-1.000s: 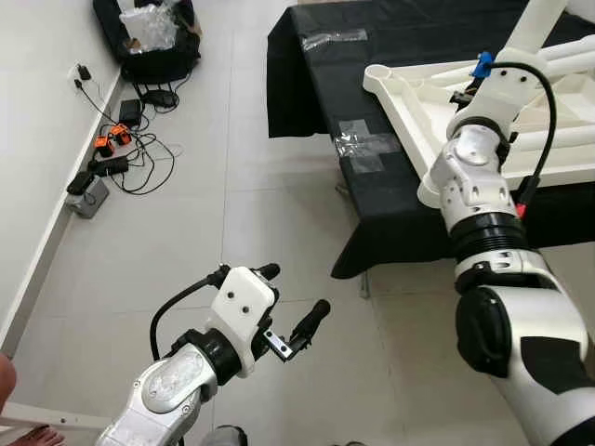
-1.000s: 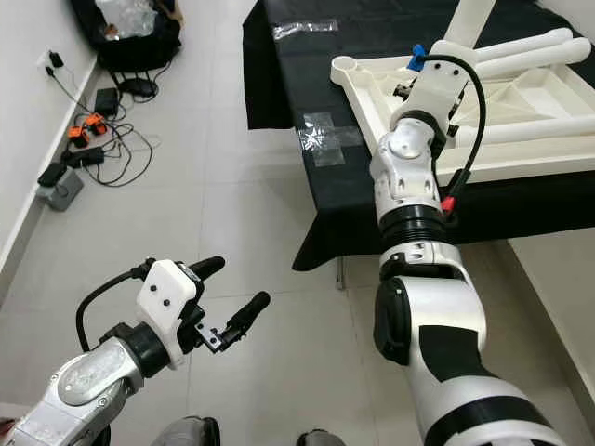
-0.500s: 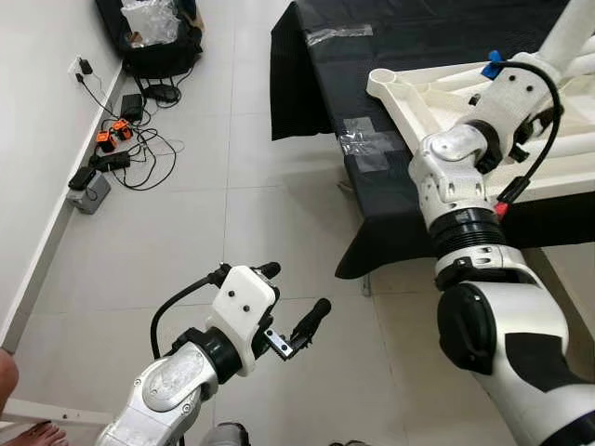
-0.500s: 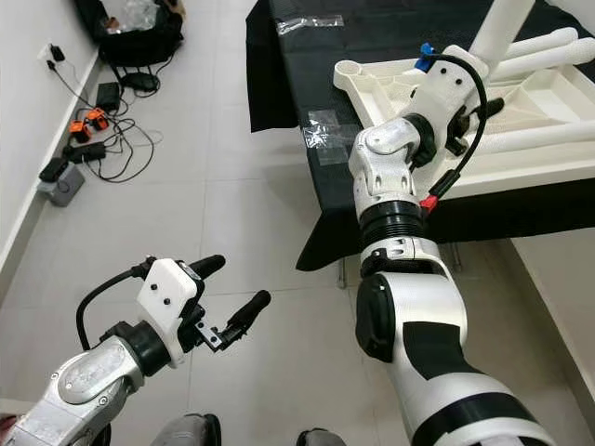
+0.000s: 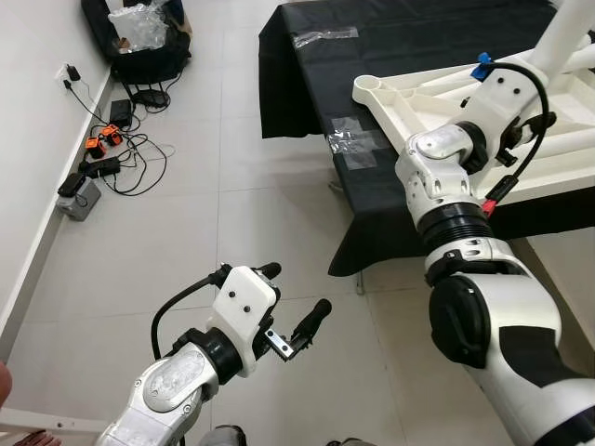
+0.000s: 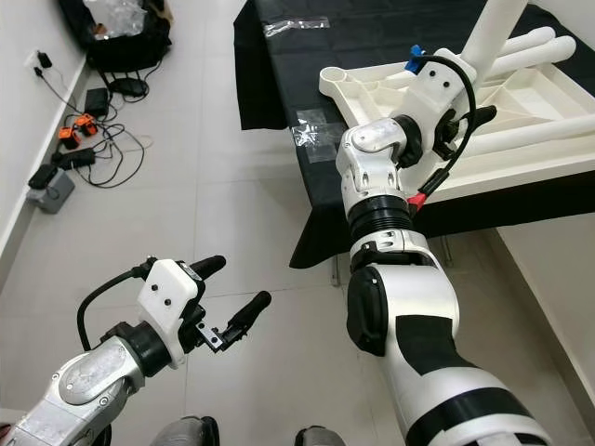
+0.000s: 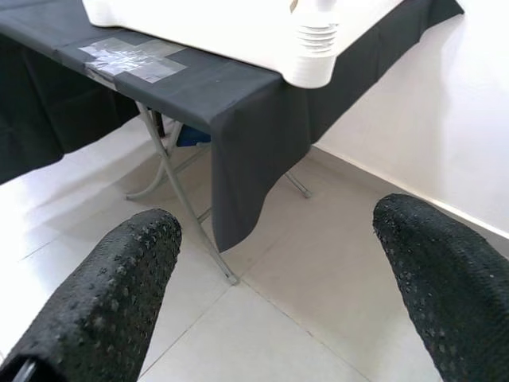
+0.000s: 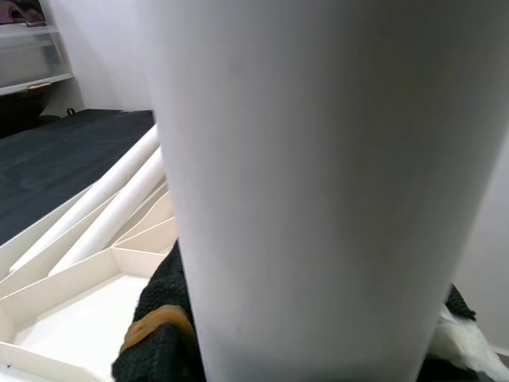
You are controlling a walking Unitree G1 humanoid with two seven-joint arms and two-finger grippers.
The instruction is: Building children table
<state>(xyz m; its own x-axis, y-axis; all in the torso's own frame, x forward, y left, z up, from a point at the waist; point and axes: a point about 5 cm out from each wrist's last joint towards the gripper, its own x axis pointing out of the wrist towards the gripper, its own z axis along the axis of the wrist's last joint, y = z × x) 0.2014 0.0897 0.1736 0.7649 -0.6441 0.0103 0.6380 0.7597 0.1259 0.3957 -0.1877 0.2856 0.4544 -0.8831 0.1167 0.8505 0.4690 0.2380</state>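
Observation:
A white children's table top [image 6: 346, 85] lies upside down on a table draped in black cloth [image 6: 279, 84]. One white leg [image 6: 497, 28] stands upright in it, and three more legs [image 6: 535, 45] lie across its underside. My right gripper [image 8: 306, 342] is raised to the upright leg [image 8: 318, 159] and shut on it, with black fingers [image 8: 159, 334] pressed to its sides. My left gripper [image 5: 296, 288] hangs open and empty low over the tiled floor, clear of the table. In the left wrist view its fingertips [image 7: 127, 270] frame the table's corner.
Clear tape patches [image 5: 353, 147] are stuck on the cloth near the table edge. Folding metal legs [image 7: 171, 179] show under the cloth. A black bag with plastic [image 5: 139, 37] and a tangle of cables and chargers [image 5: 107, 153] lie by the left wall. Open floor lies between.
The view has shifted a little. My right forearm and elbow have swung left while the wrist stays at the upright leg. My left gripper has not moved.

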